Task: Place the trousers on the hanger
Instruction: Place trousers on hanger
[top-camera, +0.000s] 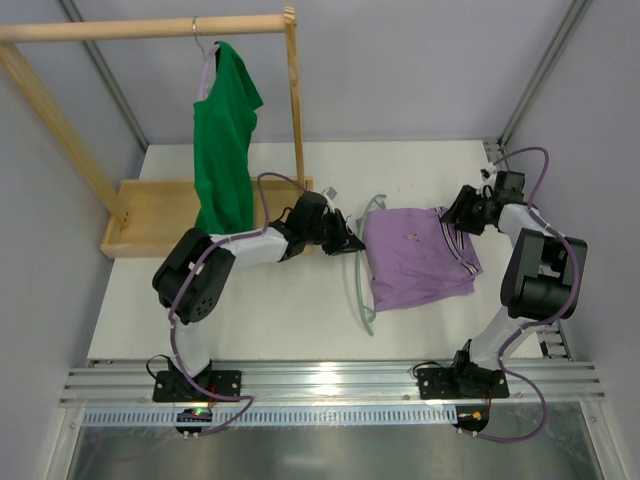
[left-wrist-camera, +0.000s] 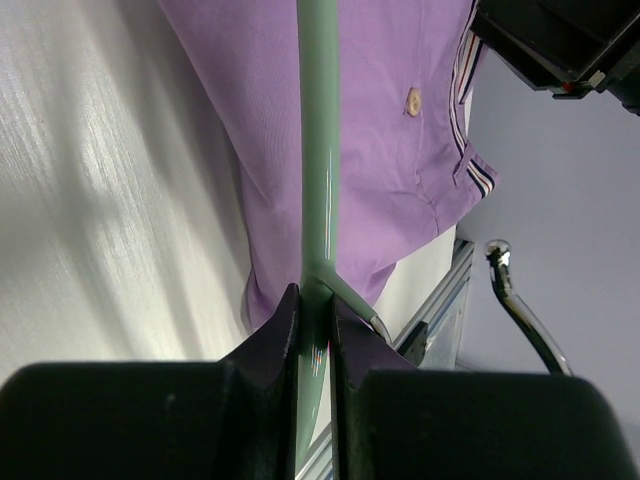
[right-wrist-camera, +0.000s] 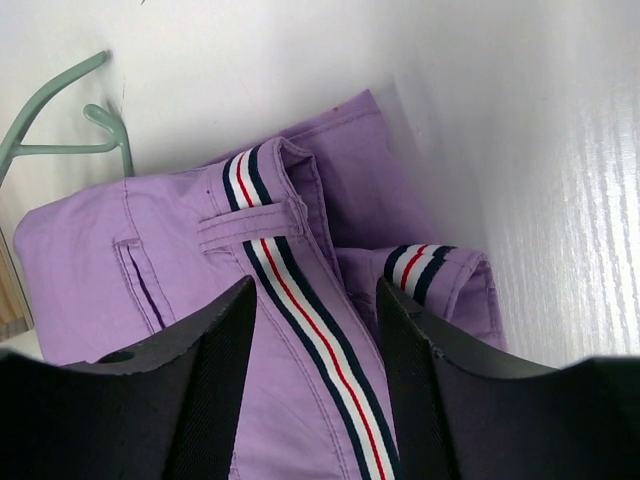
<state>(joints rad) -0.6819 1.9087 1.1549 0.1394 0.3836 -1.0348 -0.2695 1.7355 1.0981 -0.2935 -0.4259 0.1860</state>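
The lilac trousers (top-camera: 415, 258) lie folded on the white table, with the striped waistband (right-wrist-camera: 300, 300) on their right side. The mint-green hanger (top-camera: 358, 285) runs along their left edge, its hook (top-camera: 372, 205) by my left gripper. My left gripper (top-camera: 345, 243) is shut on the hanger's bar (left-wrist-camera: 318, 150), which crosses in front of the trousers (left-wrist-camera: 390, 120) in the left wrist view. My right gripper (top-camera: 455, 218) is open. Its fingers (right-wrist-camera: 220, 340) stand either side of the waistband, just above the trousers (right-wrist-camera: 180, 280). The hanger's far end shows at the far left of the right wrist view.
A wooden rack (top-camera: 150, 25) stands at the back left on a wooden base (top-camera: 150, 215). A bright green top (top-camera: 225, 140) hangs from it on a metal-hooked hanger, close to my left arm. An aluminium rail (top-camera: 330, 380) runs along the table's near edge.
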